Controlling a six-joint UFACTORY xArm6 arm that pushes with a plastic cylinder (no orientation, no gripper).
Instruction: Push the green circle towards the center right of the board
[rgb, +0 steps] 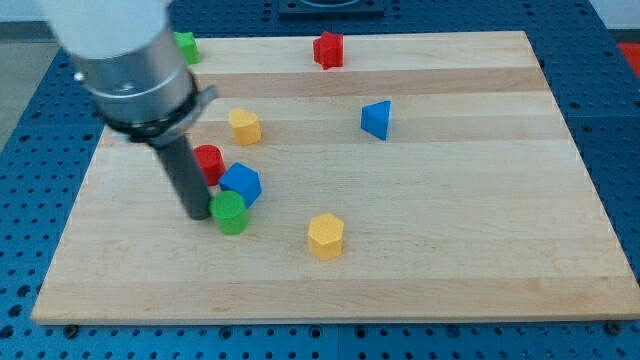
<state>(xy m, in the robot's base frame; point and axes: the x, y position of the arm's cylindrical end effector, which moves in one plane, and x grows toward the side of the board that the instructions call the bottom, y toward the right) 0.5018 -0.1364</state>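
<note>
The green circle (230, 213) lies on the wooden board (450, 250) left of centre, in the lower half. My tip (195, 215) rests on the board just at the circle's left side, touching or nearly touching it. The dark rod rises up and to the left into the grey arm body (130, 60). A blue block (241, 183) sits right above the green circle, touching it. A red round block (208, 163) is behind the rod, partly hidden.
A yellow block (244, 126) sits above the blue one. Another yellow block (326, 236) lies right of the green circle. A blue triangular block (376, 119) is right of centre. A red block (328, 49) and a green block (185, 46) are at the view's top edge.
</note>
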